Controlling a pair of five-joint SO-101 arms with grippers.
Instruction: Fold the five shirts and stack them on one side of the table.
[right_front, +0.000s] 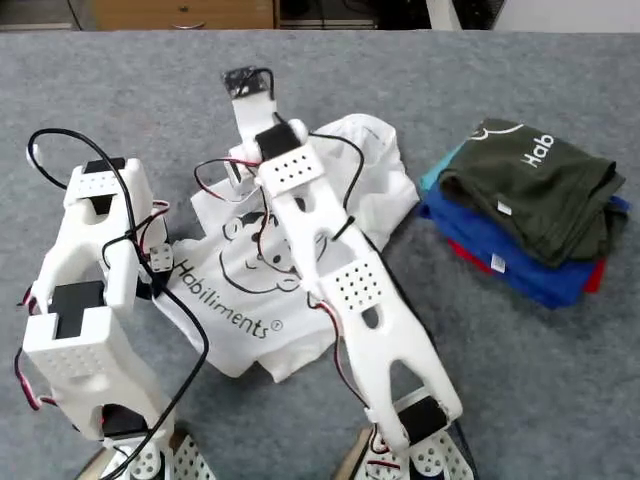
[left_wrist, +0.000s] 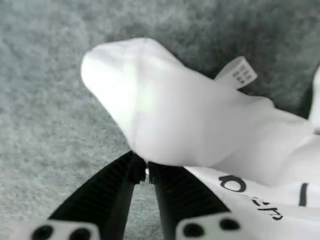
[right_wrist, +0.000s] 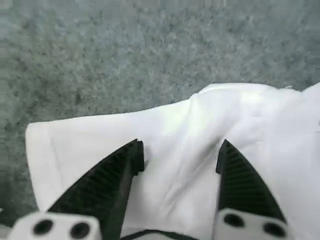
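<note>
The left gripper (left_wrist: 146, 172) pinches the white shirt (left_wrist: 190, 125), likely to fold it; the right gripper (right_wrist: 180, 155) hangs spread wide over it, ready to grab.

One white shirt (right_front: 240, 335), four folded shirts (right_front: 540, 195), two arms (right_front: 85, 350).
</note>
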